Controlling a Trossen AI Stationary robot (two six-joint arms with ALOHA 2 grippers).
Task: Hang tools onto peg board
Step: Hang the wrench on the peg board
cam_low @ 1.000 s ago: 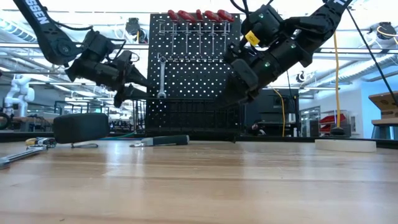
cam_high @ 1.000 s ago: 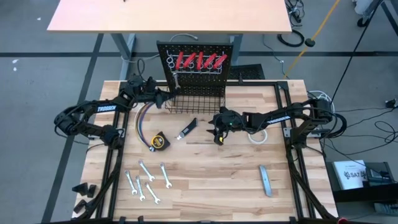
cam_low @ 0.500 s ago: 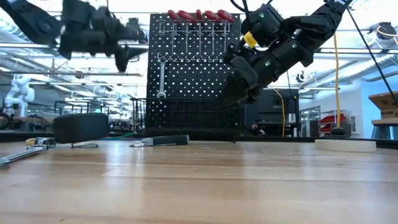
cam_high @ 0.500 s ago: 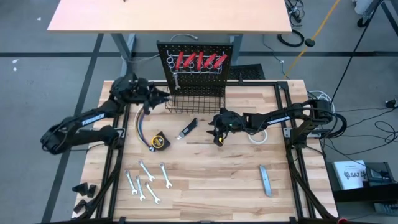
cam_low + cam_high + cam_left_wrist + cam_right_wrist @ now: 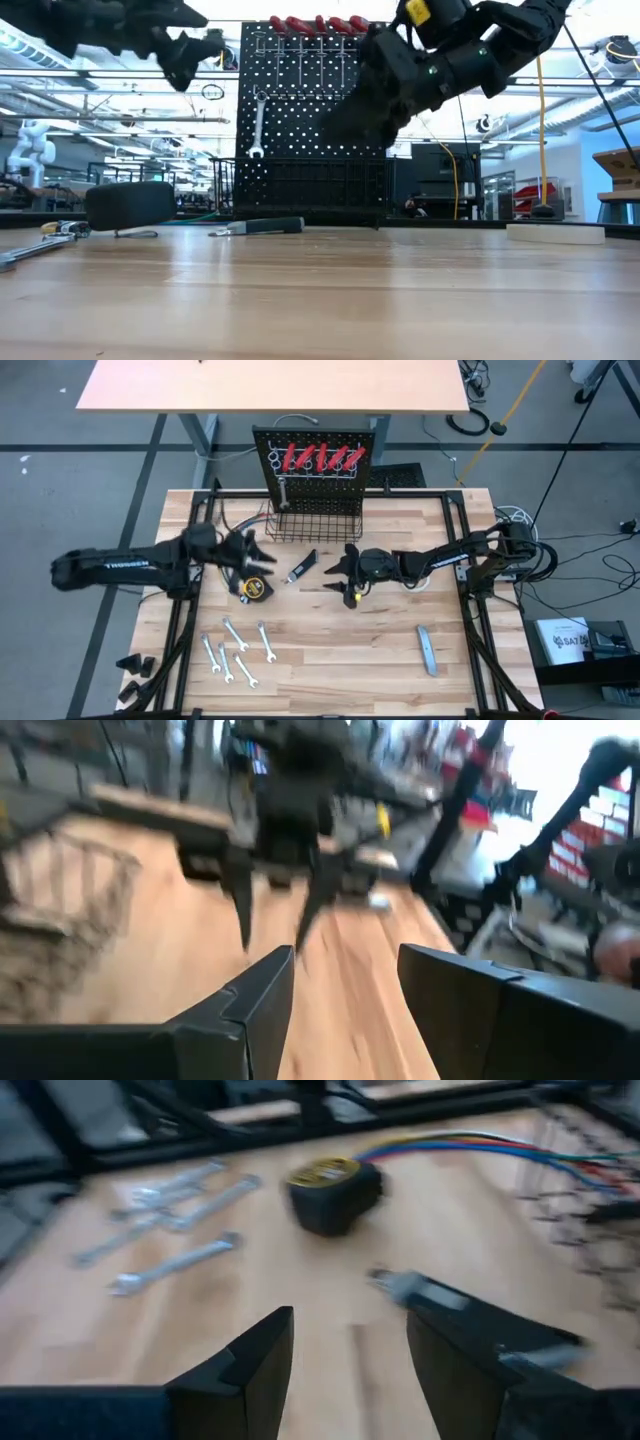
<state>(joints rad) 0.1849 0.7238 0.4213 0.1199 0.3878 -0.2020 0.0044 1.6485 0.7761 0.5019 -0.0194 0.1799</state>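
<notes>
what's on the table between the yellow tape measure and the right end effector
The black-handled knife lies there, between the tape measure and the right end effector; the rest is bare wood. The high view shows it, and the right wrist view has the same order.

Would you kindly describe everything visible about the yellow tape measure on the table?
The tape measure is a compact, rounded case, black around its body with a yellow face carrying a dark label. It lies flat on the wooden tabletop, beside the bundle of coloured wires and apart from the loose wrenches. The left gripper hangs open high above it; nothing grips it.
</notes>
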